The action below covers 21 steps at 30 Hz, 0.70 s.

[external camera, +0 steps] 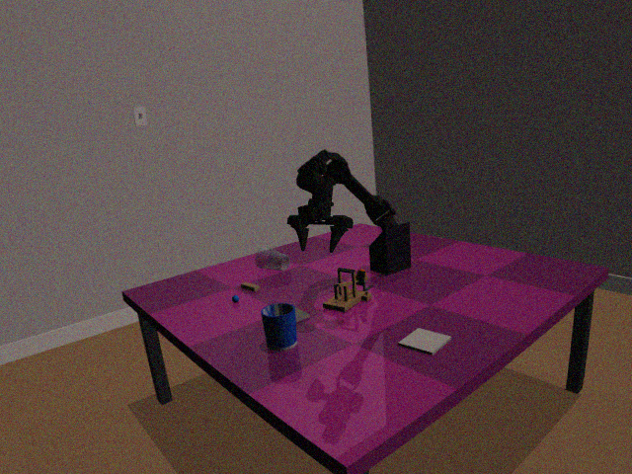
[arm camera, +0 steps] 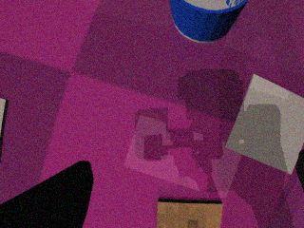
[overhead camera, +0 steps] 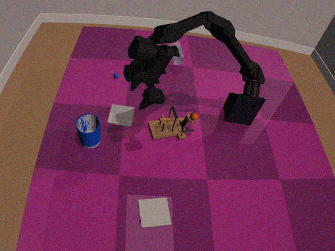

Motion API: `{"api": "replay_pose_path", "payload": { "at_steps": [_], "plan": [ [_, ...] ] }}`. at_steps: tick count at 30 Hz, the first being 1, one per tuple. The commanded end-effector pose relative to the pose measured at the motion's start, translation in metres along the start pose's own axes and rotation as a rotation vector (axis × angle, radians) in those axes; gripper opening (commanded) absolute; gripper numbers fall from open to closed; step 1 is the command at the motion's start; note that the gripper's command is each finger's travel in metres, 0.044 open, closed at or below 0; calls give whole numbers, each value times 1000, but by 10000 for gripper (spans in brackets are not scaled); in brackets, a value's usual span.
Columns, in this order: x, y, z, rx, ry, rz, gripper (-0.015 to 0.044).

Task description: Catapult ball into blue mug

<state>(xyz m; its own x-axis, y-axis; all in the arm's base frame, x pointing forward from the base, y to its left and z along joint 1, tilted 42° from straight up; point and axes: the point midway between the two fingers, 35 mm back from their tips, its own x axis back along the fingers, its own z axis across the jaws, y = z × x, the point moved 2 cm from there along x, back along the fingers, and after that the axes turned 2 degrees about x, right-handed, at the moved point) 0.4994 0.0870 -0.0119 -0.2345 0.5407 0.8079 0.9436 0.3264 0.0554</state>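
The wooden catapult [overhead camera: 162, 128] [external camera: 347, 297] stands near the middle of the table. An orange ball [overhead camera: 193, 116] [external camera: 361, 273] sits in the cup at the end of its arm. My gripper [overhead camera: 143, 94] [external camera: 318, 247] is open and empty. It hangs high above the table, over the space behind and left of the catapult.
A white tile [overhead camera: 121, 115] [arm camera: 269, 123] lies between mug and catapult, and another [overhead camera: 154, 212] [external camera: 425, 340] near the front edge. A small blue ball [overhead camera: 115, 75] [external camera: 235, 298], a wooden block [external camera: 250, 286] and a translucent cup [overhead camera: 179, 53] [external camera: 272, 259] lie at the back. The arm's base [overhead camera: 243, 107] stands right of the catapult.
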Motion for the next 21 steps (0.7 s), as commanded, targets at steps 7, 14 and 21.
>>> {"api": "replay_pose_path", "payload": {
  "at_steps": [7, 14, 21],
  "plan": [
    [21, 83, -40, -8, -151, -283, 440],
    [21, 84, -41, -8, -153, -287, 440],
    [21, 84, -41, -8, -153, -287, 440]
  ]
}}
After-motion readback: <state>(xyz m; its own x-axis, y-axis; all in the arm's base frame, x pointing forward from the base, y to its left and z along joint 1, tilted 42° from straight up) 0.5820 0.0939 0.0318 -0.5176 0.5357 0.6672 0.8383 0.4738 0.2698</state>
